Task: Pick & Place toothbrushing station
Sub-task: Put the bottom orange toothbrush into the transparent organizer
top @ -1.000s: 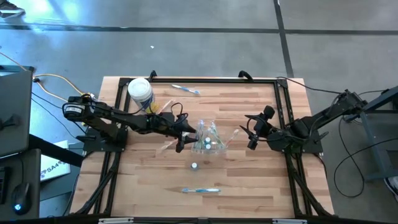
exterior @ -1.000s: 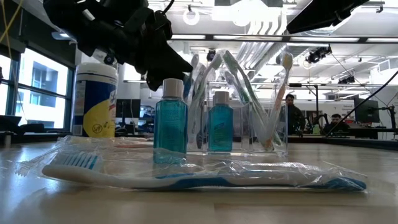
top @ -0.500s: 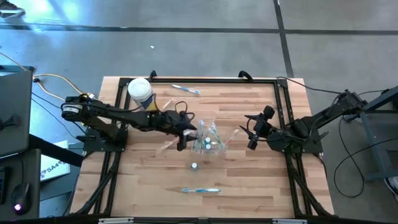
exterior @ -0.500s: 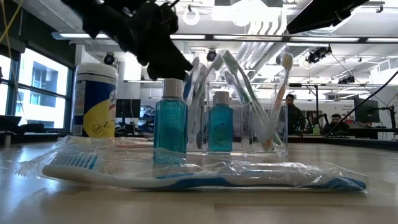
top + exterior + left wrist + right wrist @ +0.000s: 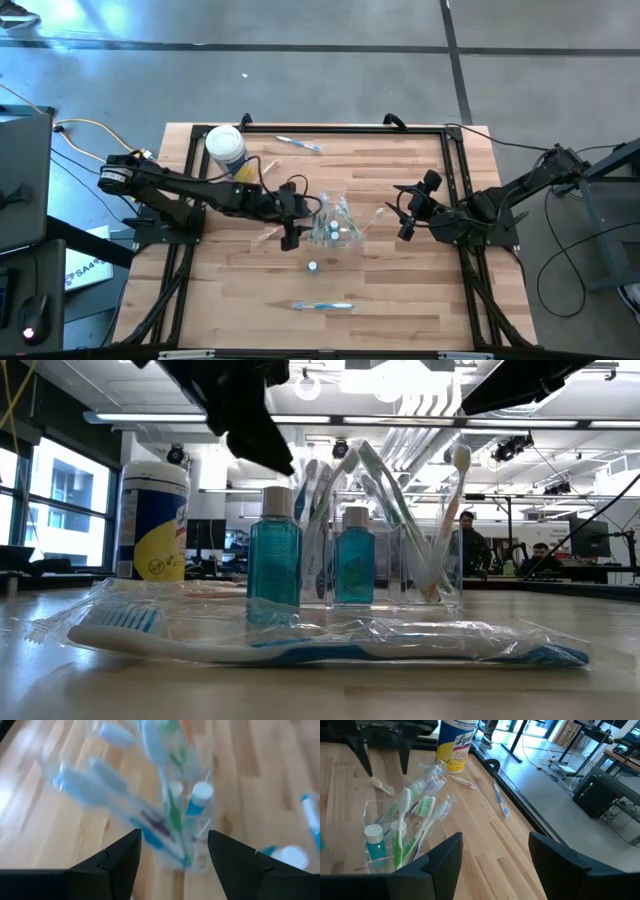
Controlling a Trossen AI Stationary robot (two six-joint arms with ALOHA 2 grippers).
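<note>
Left hand (image 5: 291, 222) hovers part open, empty, just beside the clear cup (image 5: 335, 232) mid-worktop (image 5: 400, 290) — approach slow, w/ brushes leaning out — right hand (image 5: 404, 212) waits open nearby.

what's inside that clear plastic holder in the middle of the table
The clear plastic holder holds several upright toothbrushes, green and white among them, and two small teal bottles with white caps. How many brushes there are cannot be counted, because they overlap.
</note>
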